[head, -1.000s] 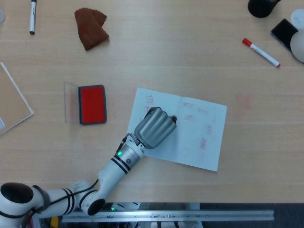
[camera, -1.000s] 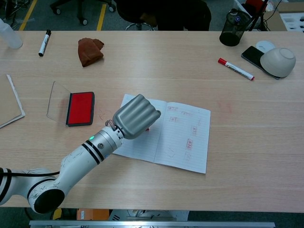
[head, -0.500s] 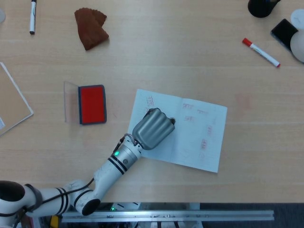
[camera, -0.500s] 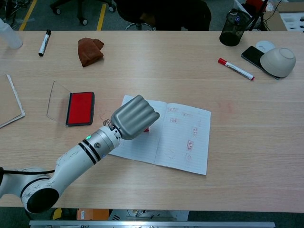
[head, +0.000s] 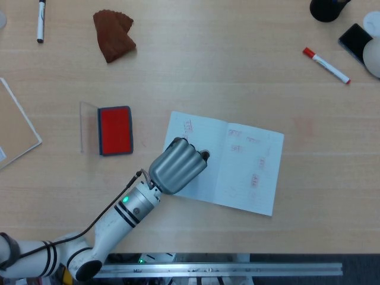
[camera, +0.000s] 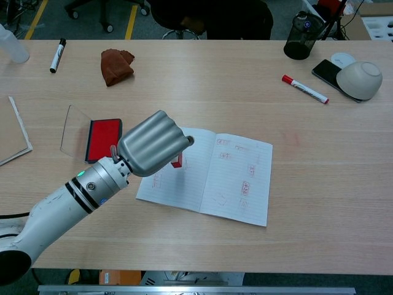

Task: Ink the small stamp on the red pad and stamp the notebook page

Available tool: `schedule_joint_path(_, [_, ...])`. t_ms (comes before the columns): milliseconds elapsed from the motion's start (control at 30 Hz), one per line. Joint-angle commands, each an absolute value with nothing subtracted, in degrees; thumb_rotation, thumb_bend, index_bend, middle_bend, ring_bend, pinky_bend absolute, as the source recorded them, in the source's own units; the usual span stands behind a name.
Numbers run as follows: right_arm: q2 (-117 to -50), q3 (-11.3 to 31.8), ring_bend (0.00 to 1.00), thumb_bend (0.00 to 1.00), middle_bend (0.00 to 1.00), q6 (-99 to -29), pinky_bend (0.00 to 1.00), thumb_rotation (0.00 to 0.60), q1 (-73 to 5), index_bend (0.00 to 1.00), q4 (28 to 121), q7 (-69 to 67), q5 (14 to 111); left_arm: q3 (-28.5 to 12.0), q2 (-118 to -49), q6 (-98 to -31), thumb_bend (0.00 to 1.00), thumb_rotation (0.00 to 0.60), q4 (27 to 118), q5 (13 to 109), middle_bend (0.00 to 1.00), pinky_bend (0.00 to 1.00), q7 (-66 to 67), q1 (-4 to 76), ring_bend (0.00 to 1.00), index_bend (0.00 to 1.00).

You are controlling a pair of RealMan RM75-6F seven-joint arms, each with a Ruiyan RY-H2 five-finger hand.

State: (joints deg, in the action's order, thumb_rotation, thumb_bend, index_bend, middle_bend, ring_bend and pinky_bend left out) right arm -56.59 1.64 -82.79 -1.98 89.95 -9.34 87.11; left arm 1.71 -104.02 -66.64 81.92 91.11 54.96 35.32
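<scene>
The open notebook point(head: 246, 169) point(camera: 230, 178) lies mid-table, with several faint red stamp marks on both pages. My left hand point(head: 177, 166) point(camera: 150, 144) hovers over its left page, fingers curled around the small stamp. The stamp's top is hidden by the hand, and its red base point(camera: 177, 161) hangs under the hand, above the paper. The red ink pad point(head: 116, 129) point(camera: 103, 139) lies uncovered to the left of the notebook, a short way from the hand. My right hand is in neither view.
The pad's clear lid point(head: 88, 126) lies open on its left side. A brown cloth point(head: 114, 34) and black marker point(head: 40, 21) lie far left. A red marker point(head: 326, 65), bowl point(camera: 359, 80) and dark cup point(camera: 301, 44) are far right. A board point(head: 15, 127) is at the left edge.
My left hand has risen off the left page with the stamp and shifted left toward the ink pad. Red marks on the left page now show.
</scene>
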Motion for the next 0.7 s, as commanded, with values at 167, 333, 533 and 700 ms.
schedule_joint_path(167, [-56.6, 1.5, 0.09, 0.30, 0.18, -82.8, 0.15, 0.600, -2.0, 0.11, 90.1, -9.3, 87.2, 4.2, -104.3, -67.2, 0.26, 0.600, 81.2, 92.6, 0.99, 1.00, 54.8, 33.4, 0.99, 0.56])
schedule_joint_path(333, [-56.5, 1.3, 0.09, 0.30, 0.18, -83.1, 0.15, 0.600, -1.8, 0.11, 90.1, -9.3, 87.1, 4.7, -105.5, -67.3, 0.26, 0.600, 79.5, 92.8, 0.99, 1.00, 53.8, 32.4, 0.99, 0.57])
schedule_joint_path(533, [-56.3, 1.2, 0.09, 0.30, 0.18, -83.3, 0.15, 0.600, -1.5, 0.11, 90.2, -9.2, 87.0, 4.9, -107.4, -67.5, 0.26, 0.600, 77.5, 93.4, 0.99, 1.00, 52.8, 31.5, 0.99, 0.57])
schedule_joint_path(700, [-56.2, 1.2, 0.09, 0.30, 0.18, -83.4, 0.15, 0.600, -1.4, 0.11, 90.3, -9.1, 86.9, 5.5, -109.3, -67.9, 0.26, 0.600, 74.5, 94.8, 0.99, 1.00, 52.2, 30.8, 0.99, 0.57])
